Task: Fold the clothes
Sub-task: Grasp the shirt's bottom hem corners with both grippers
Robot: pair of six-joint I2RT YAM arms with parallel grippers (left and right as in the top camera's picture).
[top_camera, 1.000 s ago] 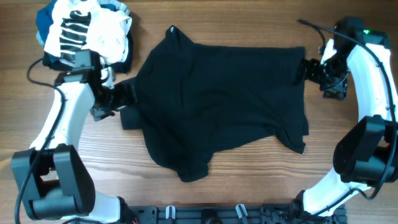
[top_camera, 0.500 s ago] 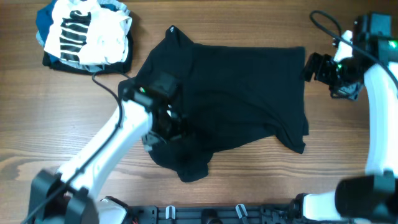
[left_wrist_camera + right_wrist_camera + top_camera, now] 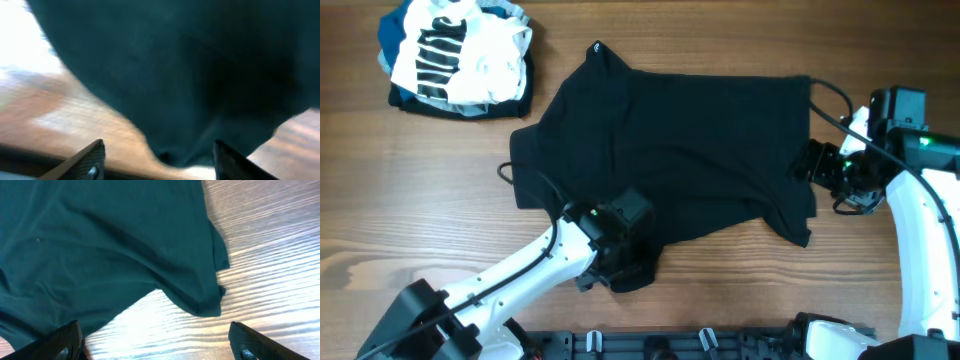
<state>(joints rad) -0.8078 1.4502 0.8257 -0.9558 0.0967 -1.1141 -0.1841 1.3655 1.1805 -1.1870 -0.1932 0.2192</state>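
The black garment (image 3: 680, 150) lies spread on the wooden table. My left gripper (image 3: 620, 258) is open over the garment's lower hem corner; in the left wrist view the blurred black cloth (image 3: 190, 75) fills the frame above the spread fingers (image 3: 160, 162). My right gripper (image 3: 812, 165) is open beside the garment's right edge. In the right wrist view the cloth's corner (image 3: 200, 300) lies on the wood just ahead of the spread fingers (image 3: 155, 342).
A white garment with black stripes (image 3: 460, 50) lies on blue folded clothing (image 3: 395, 40) at the back left. A black cable (image 3: 825, 95) loops by the right arm. A black rail (image 3: 660, 345) runs along the front edge.
My left arm has swung from the garment's left sleeve across to its lower hem. My right gripper has moved from the upper right corner down along the right edge.
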